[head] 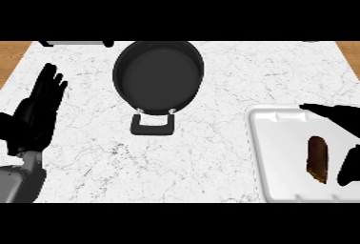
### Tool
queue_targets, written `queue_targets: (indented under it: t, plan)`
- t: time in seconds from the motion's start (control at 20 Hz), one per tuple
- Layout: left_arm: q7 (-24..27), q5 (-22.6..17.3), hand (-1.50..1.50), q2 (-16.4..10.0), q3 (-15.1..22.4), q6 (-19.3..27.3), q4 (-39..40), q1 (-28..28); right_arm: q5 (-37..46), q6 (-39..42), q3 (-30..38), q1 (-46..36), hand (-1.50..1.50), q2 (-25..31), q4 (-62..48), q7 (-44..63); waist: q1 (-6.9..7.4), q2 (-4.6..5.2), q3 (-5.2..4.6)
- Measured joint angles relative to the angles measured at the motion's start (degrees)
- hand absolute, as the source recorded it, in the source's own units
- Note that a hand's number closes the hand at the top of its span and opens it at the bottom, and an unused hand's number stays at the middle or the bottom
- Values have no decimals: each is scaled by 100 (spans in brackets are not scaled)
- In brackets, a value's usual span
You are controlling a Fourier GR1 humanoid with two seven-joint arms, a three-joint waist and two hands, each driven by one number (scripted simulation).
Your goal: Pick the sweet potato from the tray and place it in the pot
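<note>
At right, on the white tray (281, 143): potato (318, 159), brown, lying lengthwise toward the tray's right side. Flat on the tray floor, nothing touching it. Tray's right edge is cut off by the frame.

Right hand (336, 116): comes in from the right edge, mostly out of frame. Two black parts show. One is a run of fingers over the tray's upper right corner, above the potato. The other is a separate piece just right of the potato, lower down. The two stand well apart, so the hand is spread and clamped on nothing. Palm hidden; single fingers can't be told apart, black on black.

Left hand (38, 107): at the left edge, fingers straight, close together, pointing up, holding nothing. Grey forearm (17, 183) below it, cut off at the lower left corner.

Pot (158, 71): black, top centre, well apart from the tray, handle (152, 125) toward the lower edge. Interior dark.

Grey object (76, 43) at top left, cut off; can't identify.
</note>
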State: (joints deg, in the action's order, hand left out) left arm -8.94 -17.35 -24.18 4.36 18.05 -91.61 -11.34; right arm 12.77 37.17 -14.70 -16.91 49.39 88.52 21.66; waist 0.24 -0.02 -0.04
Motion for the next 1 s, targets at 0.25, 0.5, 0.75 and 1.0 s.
queue_targets:
  t: [0.25, 0.5, 0.75, 1.0]
  plan:
    - [-216, 134, 0, 90, -145, -107, -145, -24, 396, 134, 135, 272, -150, -316, 160, 139, -18, -2, 3]
    - [-143, 325, 0, 278, -181, -159, -168, 76, 982, 155, 147, 423, -150, -497, 96, 218, -19, 0, 5]
    - [-127, 412, 0, 384, -373, -356, -26, 14, 1502, 120, 309, 548, -150, -656, -173, -184, -23, 1, 4]
    - [-299, 603, 0, 521, -446, -409, -153, -27, 2031, 69, 353, 499, -150, -1009, -470, -412, -15, 2, 5]
